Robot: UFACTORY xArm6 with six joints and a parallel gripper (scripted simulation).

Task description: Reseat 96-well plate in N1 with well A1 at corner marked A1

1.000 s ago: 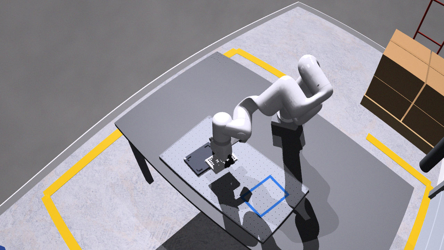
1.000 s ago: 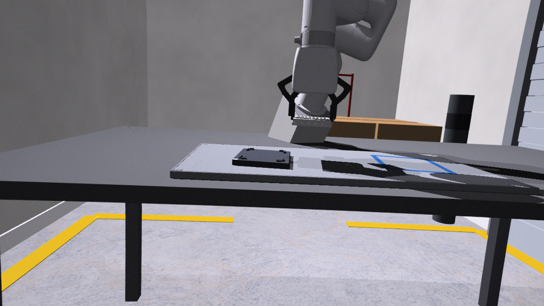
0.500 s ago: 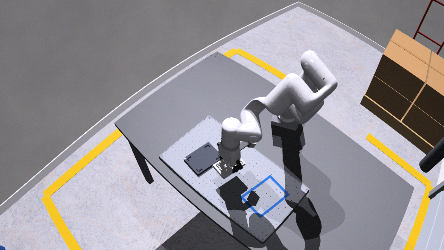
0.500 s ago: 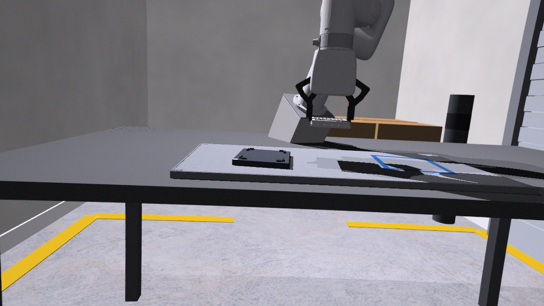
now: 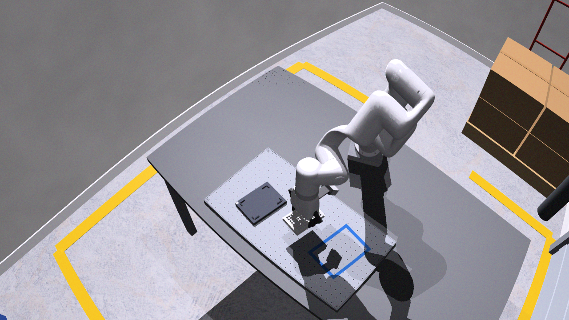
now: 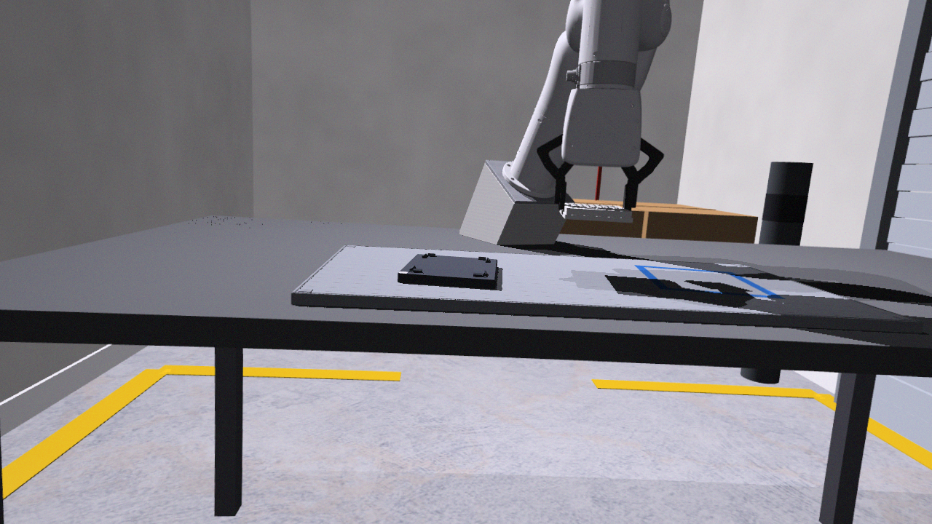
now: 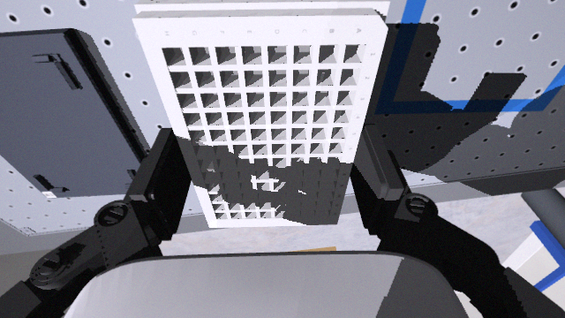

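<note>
1. White plastic fills the wrist view: the 96-well plate (image 7: 265, 110) hangs right way up, its grid of wells facing the camera, with the gripper (image 7: 269, 172) clamped across its two long sides. The black fingers press against the plate's edges, standing wide because the plate itself is wide.

2. In the exterior view the plate (image 6: 596, 212) is held level, well above the perforated deck (image 6: 365, 276), touching nothing below it.

3. From above, the plate (image 5: 294, 219) sits in the air between the nest and the taped outline, near the outline's closest corner.

4. The plate nest N1 (image 5: 260, 201) lies dark and vacant on the deck, its corner locators exposed. So the lift-out step appears done.

5. The bench spot B1 (image 5: 360, 242), a blue outline, lies just beyond, partly under the arm's shadow. Nothing rests inside it.

6. Judged from this, the task is perhaps a third along: the plate is out and in transit, apparently toward B1.

7. What is left: the half turn, whether by setting down on B1 and regripping or by wrist rotation, then carrying back and seating fully inside the locators.

8. I cannot make out the cut-off corner or the A1 mark clearly here, so the plate's present orientation against the nest cannot be confirmed.
</note>
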